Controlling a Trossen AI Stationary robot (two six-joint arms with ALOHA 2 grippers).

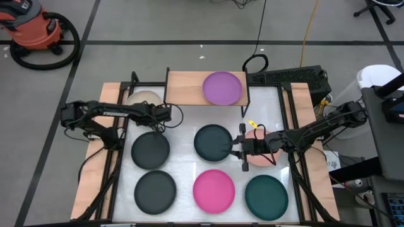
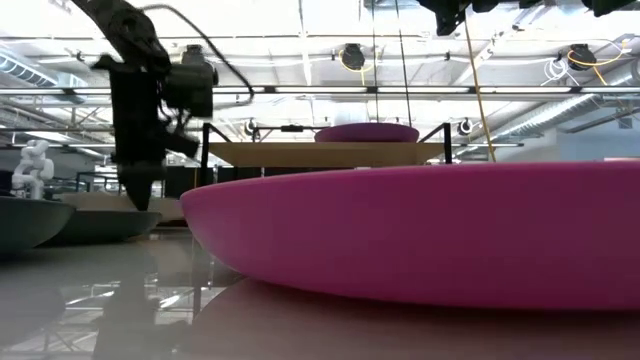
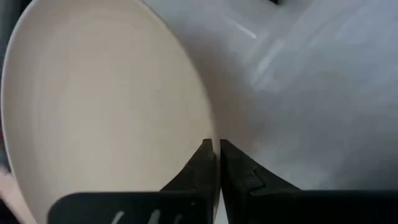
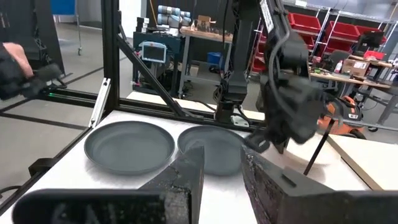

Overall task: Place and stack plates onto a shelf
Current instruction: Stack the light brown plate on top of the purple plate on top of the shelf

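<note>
left gripper (image 3: 216, 152): closed thin on beige plate (image 3: 106, 99) rim, beside shelf (image 1: 189, 85) | right gripper (image 4: 221, 165): apart, empty | plate judged rigid, light, slick; rim hold advised

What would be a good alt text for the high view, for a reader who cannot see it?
Two arms work over a table: left claw by a beige plate, right claw at a dark plate. A purple plate lies on the shelf.

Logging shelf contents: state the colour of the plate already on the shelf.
Purple: the plate on the shelf shows best in the high view.
</note>
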